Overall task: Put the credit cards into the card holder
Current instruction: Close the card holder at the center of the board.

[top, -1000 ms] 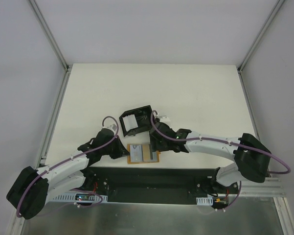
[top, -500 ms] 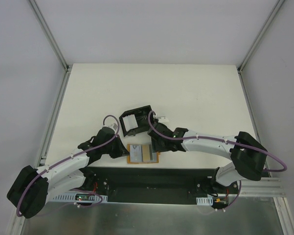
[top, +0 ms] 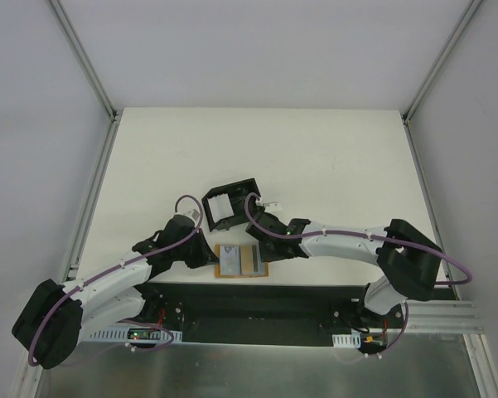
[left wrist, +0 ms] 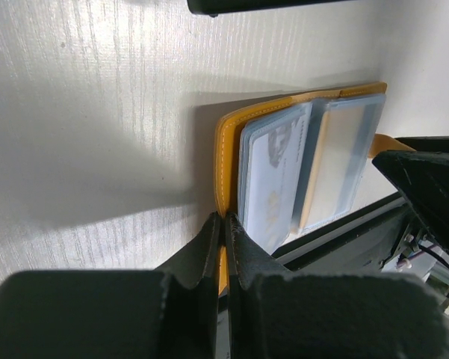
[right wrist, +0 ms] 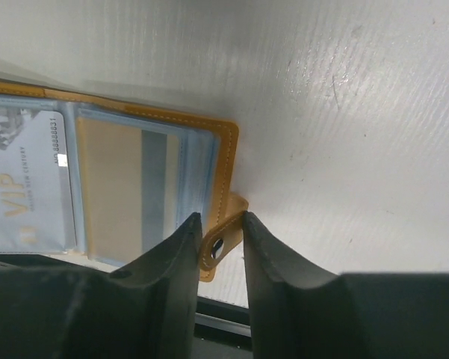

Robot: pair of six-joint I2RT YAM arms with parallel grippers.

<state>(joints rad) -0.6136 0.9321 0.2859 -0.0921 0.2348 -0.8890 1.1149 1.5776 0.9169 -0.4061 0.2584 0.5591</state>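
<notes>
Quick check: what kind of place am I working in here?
Probably a lab robot cell: white table, aluminium frame rails, plain white panels on three sides.

arms [top: 348, 242]: white links, black joints | cables [top: 187, 198]: purple | left hand [left wrist: 223, 232], right hand [right wrist: 223, 239]: black

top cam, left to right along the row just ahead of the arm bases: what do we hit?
left hand → card holder, holding pale card then tan card → right hand. Skipped the black tray: it sits farther back, overlapping the card holder's span.
</notes>
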